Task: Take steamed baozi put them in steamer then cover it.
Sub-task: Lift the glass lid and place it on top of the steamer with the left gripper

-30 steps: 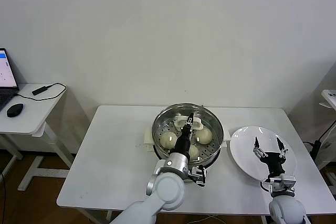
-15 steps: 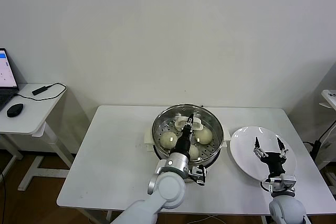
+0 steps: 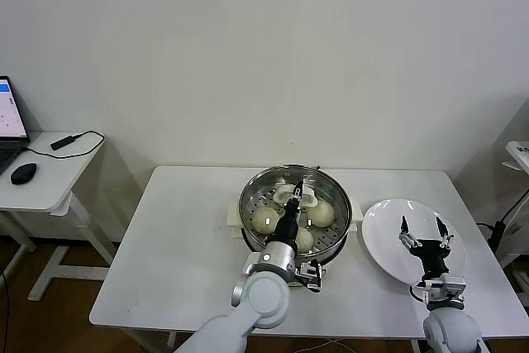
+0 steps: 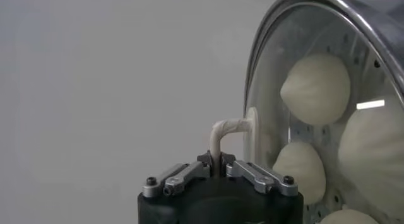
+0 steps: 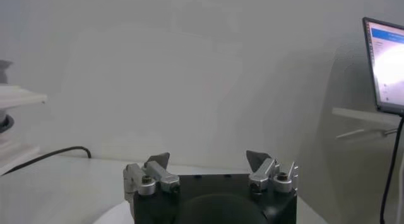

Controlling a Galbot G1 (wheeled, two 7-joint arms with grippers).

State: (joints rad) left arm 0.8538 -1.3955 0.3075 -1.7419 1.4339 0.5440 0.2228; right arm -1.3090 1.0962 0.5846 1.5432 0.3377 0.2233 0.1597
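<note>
The left gripper [image 4: 219,170] is closed on the cream handle [image 4: 228,129] of the cover [image 3: 295,202], which sits on the steamer [image 3: 250,222] over the baozi [image 3: 265,221]. The glass lid is probably heavy, slippery and fragile, so the handle is the safe place to grip. The right gripper [image 3: 423,233] hangs open above the white plate [image 3: 384,229].

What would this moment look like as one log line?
left pincer: shut on cover handle | cover: on steamer | right pincer: open over plate
</note>
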